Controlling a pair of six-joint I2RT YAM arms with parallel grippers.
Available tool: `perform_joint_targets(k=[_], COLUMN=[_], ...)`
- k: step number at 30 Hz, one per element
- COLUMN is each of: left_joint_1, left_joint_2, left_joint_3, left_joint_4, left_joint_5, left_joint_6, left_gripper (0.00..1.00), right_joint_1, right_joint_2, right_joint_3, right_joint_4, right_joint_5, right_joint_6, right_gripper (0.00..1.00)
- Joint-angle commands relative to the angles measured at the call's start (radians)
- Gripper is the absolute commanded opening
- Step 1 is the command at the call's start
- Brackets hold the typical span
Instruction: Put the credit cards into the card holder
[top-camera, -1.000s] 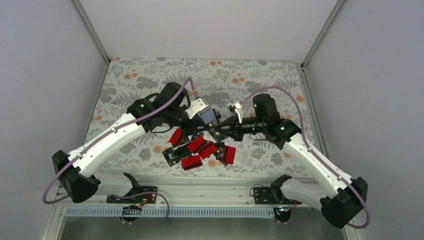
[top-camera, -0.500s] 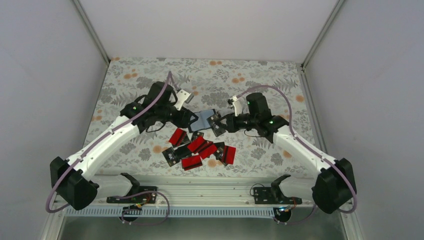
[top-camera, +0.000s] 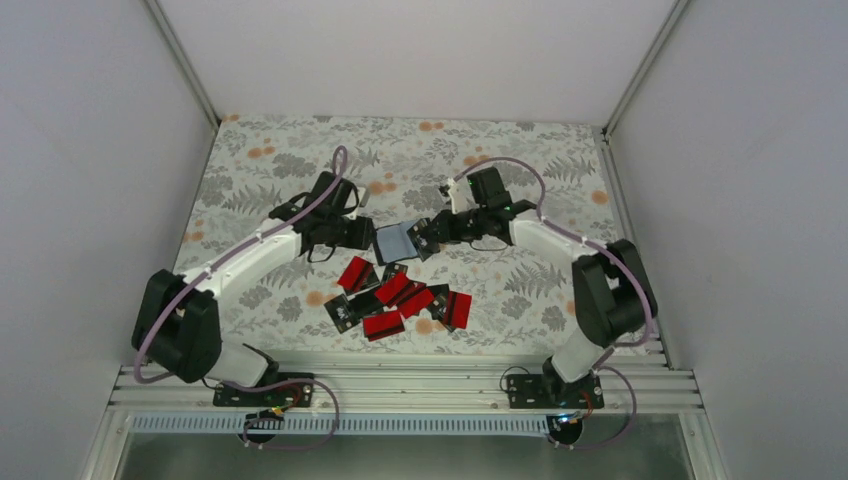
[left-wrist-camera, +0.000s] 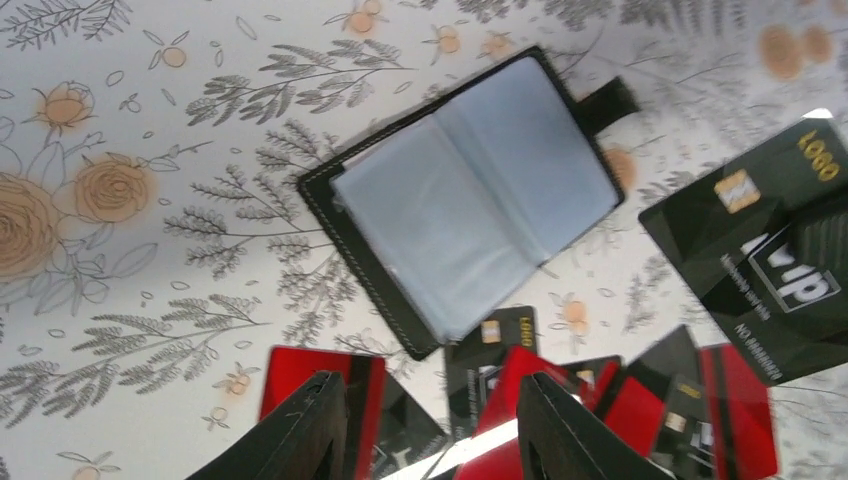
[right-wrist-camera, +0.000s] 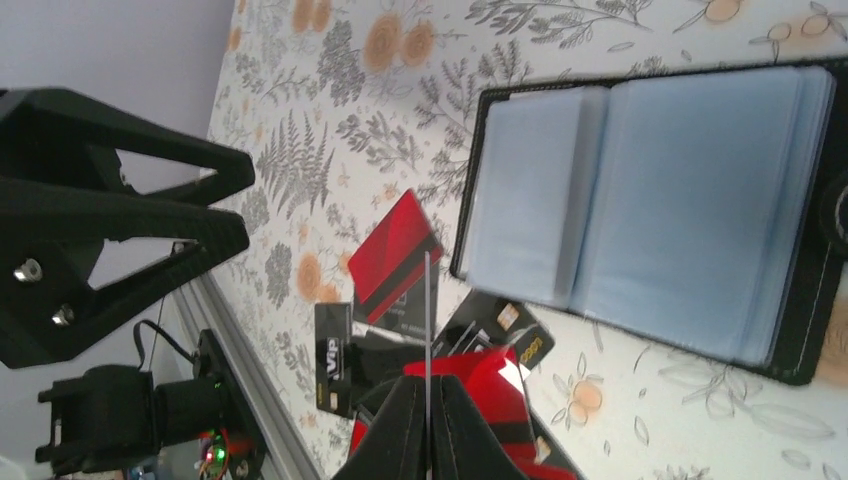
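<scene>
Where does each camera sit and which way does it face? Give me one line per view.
Top external: above and behind the arms, looking down at the table; both show whole.
Left wrist: on that wrist, looking down at the open holder; the left gripper, open, shows.
Right wrist: on that wrist, facing the holder; the right gripper, shut on a card, shows.
Shared: all see the holder and the cards.

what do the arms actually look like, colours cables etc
The left arm and right arm match: smooth white shells on the long links, with chunky black joints and bases. A mauve cable loops loosely along each one. The fingers are flat matte black plates with triangular cut-outs. No lettering on the arms is legible.
</scene>
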Motion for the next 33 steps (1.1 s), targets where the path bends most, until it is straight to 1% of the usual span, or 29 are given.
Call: perform_joint_targets(k=[1,4,7,9,12,19,33], left_joint_1=[0.017,0.024,0.031,0.037,0.043,0.047,0.050], left_joint_2=[0.060,0.110,0.158,0.187,0.229,0.301,0.391], left_joint_3=[-0.009,-0.013,-0.011,-0.012,-0.009,-0.007,-0.012], left_joint_4=[0.071,0.100,0.112,0.124,0.131,0.157,0.215], left_joint_5=[-0.035,-0.031,-0.051,-0.047,-0.038,-0.017,0.009], left_joint_6=[-0.054,-0.057,-0.051,-0.045,-0.038,-0.020,-0.012], left_gripper=[0.41,0.34,0.23,0.18,0.13,0.11,0.10], right_joint_1=[-0.011,-0.020,-0.031,-0.037,-0.042,-0.043,-0.043], right_joint_2=[0.112,0.182,0.237,0.266,0.308,0.380,0.432], right_joint_3=[0.101,0.155,0.190,0.206,0.220,0.239,0.274], right_joint_4=[-0.035,-0.050,-0.059,-0.063,-0.067,-0.065,-0.055], right_joint_5=[-0.010,-0.007,0.002,-0.001,-0.013,-0.057,-0.099], right_joint_6=[-0.033,-0.055,-0.077,-0.090,-0.110,-0.143,-0.165], right_gripper=[0.04,0.04,0.04,0.04,0.04,0.04,0.04])
